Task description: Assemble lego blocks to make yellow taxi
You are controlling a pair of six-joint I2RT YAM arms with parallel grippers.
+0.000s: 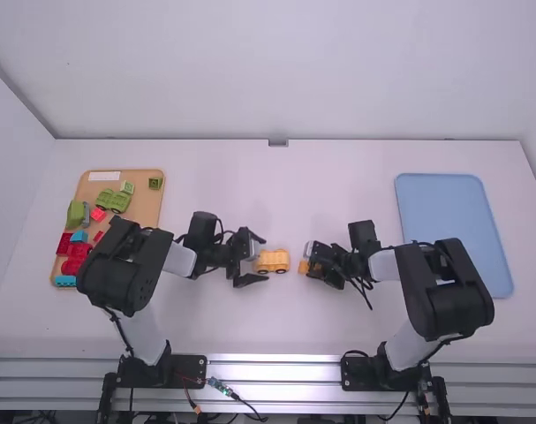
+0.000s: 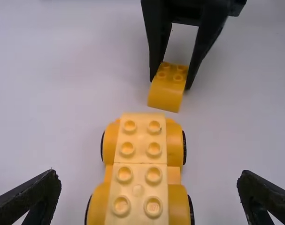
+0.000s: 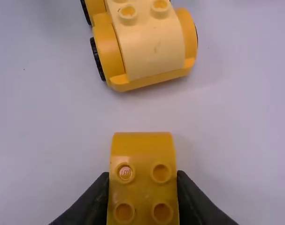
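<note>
Block point(image 3: 143, 187) pinched tight in the right fingers point(image 3: 191, 201), left fingers point(image 2: 39, 192) spread wide around the taxi point(image 2: 137, 161) on the surface point(image 1: 276, 327); joining step, surely, and next it's lift, line up over the studs point(image 2: 124, 174), press down

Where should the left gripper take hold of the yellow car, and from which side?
I'd come down from above and close on the car's two long sides, at the waist between the wheel arches. It is narrower there, and the open left gripper has a finger off each long side. That should leave the studs on top free.
</note>
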